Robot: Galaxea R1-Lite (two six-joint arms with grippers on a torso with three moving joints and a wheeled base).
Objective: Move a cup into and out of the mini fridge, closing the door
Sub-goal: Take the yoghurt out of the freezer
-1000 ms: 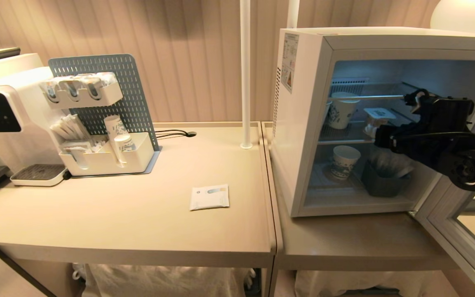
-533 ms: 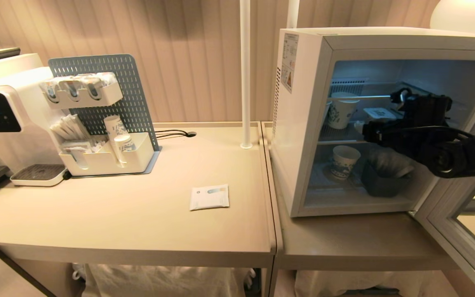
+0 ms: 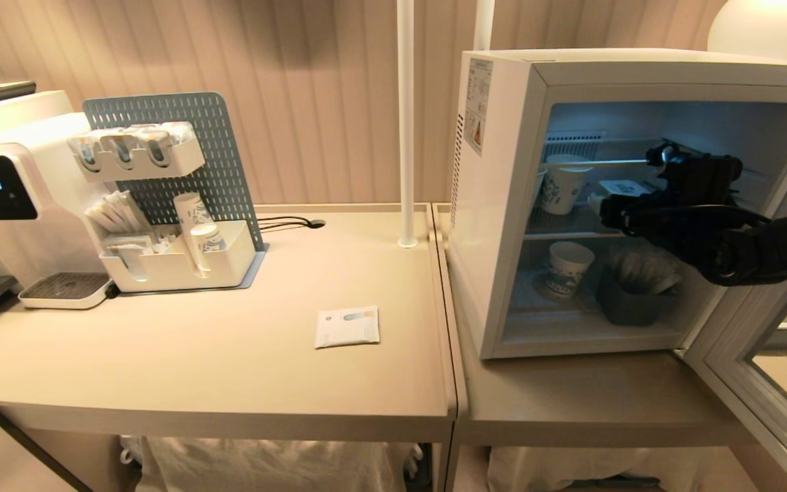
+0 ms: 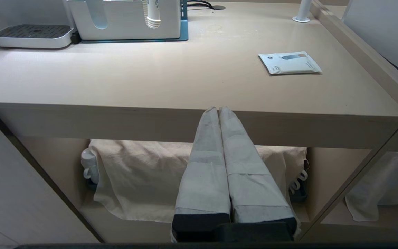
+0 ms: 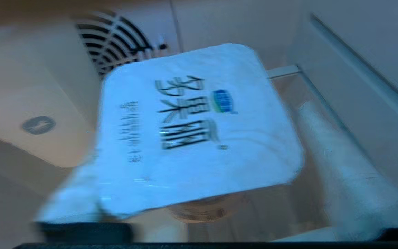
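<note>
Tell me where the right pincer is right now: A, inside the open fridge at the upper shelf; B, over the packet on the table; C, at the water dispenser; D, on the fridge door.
A: the right pincer reaches into the open mini fridge at its upper shelf, right by the foil-lidded cup.

The beige surface (image 3: 229, 369) carries the white water dispenser (image 3: 4, 205) and the pegboard organiser (image 3: 168, 205), both far to the left of the right jaws. A white sachet (image 3: 347, 326) lies flat on it, nearer those jaws. A second, narrower surface (image 3: 591, 403) abuts it and carries the mini fridge (image 3: 503, 205). Seen from the left wrist, the sachet (image 4: 289, 63) lies beyond the left jaws.
</note>
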